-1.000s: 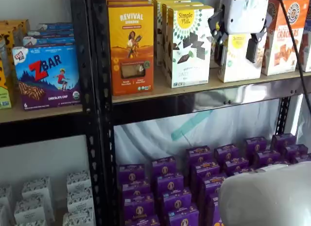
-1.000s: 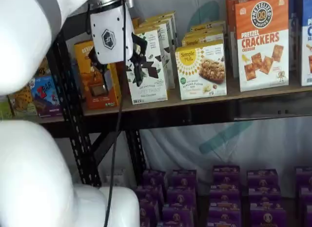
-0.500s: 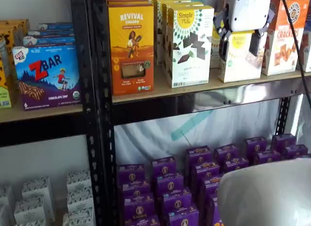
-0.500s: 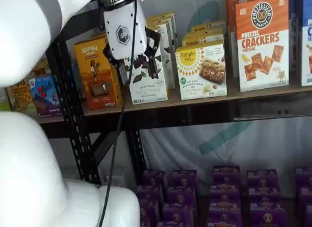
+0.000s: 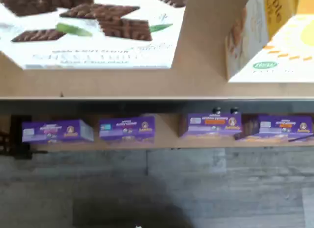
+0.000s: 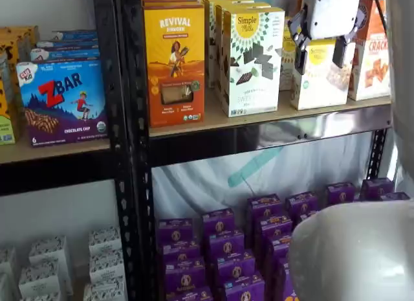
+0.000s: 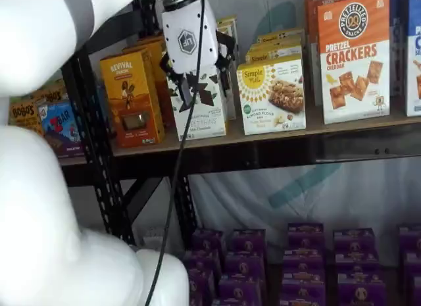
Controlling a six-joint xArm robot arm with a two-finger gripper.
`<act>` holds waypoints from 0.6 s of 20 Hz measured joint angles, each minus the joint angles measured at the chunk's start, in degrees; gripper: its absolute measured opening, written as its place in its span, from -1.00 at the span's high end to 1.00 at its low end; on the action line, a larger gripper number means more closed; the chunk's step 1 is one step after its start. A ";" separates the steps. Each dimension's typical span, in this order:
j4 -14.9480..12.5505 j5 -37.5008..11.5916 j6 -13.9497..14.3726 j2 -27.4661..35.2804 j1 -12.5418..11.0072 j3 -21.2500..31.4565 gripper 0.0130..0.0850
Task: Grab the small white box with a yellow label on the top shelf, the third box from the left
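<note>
The small white box (image 7: 272,95) with the yellow sunburst logo stands on the top shelf (image 7: 263,139), to the right of a taller white chocolate box (image 7: 200,115). It shows in both shelf views (image 6: 320,81), and its corner shows in the wrist view (image 5: 274,41). My gripper (image 6: 319,55) hangs in front of the shelf (image 6: 213,123) with a plain gap between its black fingers and nothing in them. In one shelf view the small white box is seen through that gap. In a shelf view the gripper (image 7: 200,79) overlaps the taller chocolate box (image 6: 251,58).
An orange Revival box (image 6: 174,55) stands left of the chocolate box; a pretzel crackers box (image 7: 353,56) stands right of the small white box. A ZBar box (image 6: 61,100) sits in the left bay. Purple boxes (image 6: 259,243) fill the lower level. My white arm (image 7: 39,187) fills the foreground.
The gripper has moved sideways along the top shelf, toward the small white box. The boxes have not moved.
</note>
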 joint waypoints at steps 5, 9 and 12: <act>0.51 -2.63 -3.24 3.66 -3.47 -1.84 -1.00; 1.14 -3.79 -5.17 5.71 -5.48 -3.07 -1.00; 1.64 -4.46 -6.23 6.87 -6.56 -3.78 -1.00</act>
